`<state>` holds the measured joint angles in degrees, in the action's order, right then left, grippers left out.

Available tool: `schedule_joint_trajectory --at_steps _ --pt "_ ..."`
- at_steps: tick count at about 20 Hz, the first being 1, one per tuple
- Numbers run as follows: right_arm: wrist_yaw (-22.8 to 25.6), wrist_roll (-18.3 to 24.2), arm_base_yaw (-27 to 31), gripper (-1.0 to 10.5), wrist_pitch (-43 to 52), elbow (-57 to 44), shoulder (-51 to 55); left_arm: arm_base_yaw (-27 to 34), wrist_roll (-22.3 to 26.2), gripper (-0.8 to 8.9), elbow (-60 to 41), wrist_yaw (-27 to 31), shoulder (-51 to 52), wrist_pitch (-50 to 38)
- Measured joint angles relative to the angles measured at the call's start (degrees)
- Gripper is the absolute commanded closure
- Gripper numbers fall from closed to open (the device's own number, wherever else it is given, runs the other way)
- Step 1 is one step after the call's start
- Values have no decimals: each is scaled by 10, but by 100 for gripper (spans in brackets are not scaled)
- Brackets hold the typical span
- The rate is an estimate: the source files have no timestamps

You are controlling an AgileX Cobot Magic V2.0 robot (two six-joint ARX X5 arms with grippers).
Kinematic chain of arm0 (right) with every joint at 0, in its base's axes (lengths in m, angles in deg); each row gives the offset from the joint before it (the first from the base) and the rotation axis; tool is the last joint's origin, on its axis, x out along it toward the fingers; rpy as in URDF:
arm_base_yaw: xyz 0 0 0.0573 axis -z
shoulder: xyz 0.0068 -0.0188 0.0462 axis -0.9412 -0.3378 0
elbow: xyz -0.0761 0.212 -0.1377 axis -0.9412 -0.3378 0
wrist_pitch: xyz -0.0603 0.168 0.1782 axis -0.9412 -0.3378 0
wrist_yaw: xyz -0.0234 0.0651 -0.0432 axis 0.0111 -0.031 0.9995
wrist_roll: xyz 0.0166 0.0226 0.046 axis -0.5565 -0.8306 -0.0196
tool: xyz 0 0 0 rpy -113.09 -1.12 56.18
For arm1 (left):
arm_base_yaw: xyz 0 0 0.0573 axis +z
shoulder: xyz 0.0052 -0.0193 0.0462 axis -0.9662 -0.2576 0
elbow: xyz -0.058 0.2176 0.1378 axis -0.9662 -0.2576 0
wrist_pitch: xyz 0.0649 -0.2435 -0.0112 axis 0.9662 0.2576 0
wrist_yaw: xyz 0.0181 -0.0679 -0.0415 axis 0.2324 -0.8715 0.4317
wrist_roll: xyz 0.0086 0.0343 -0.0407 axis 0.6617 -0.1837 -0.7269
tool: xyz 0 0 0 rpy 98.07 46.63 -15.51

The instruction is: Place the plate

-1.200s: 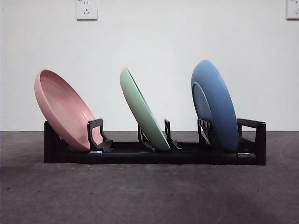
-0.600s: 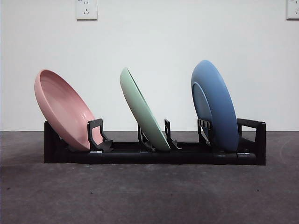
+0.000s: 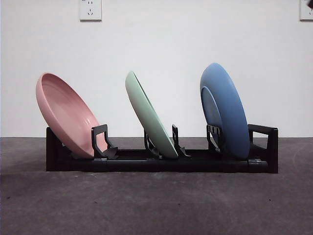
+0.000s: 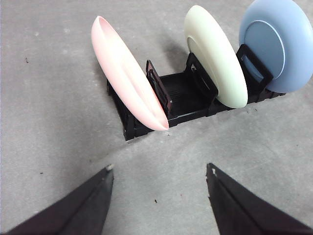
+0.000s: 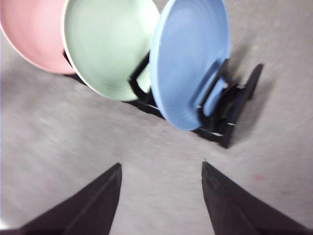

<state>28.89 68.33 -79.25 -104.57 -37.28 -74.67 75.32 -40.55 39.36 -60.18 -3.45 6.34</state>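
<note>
We see the left gripper hanging above the grey surface, its fingers spread wide and holding nothing. Well beyond the fingertips stands the black rack, and the pink plate in its end slot is the nearest one. The right gripper also hovers with wide, empty fingers. Ahead of them the blue plate leans in its slot, then the green plate in the middle one.
</note>
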Motion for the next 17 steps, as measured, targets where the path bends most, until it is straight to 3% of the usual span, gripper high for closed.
schedule_joint_trajectory --at_steps 3,6,10,13,17 --pt "-22 -73 -24 690 0 80 -102 0 0 509 0 0 0 0" --pt "-26 -106 -54 692 1 173 -218 0 0 509 0 0 0 0" --pt "-24 -110 -82 692 24 276 -349 0 0 509 0 0 0 0" --pt "-19 -109 -93 693 47 294 -415 0 0 509 0 0 0 0" --pt "32 -103 -94 694 61 294 -461 0 0 509 0 0 0 0"
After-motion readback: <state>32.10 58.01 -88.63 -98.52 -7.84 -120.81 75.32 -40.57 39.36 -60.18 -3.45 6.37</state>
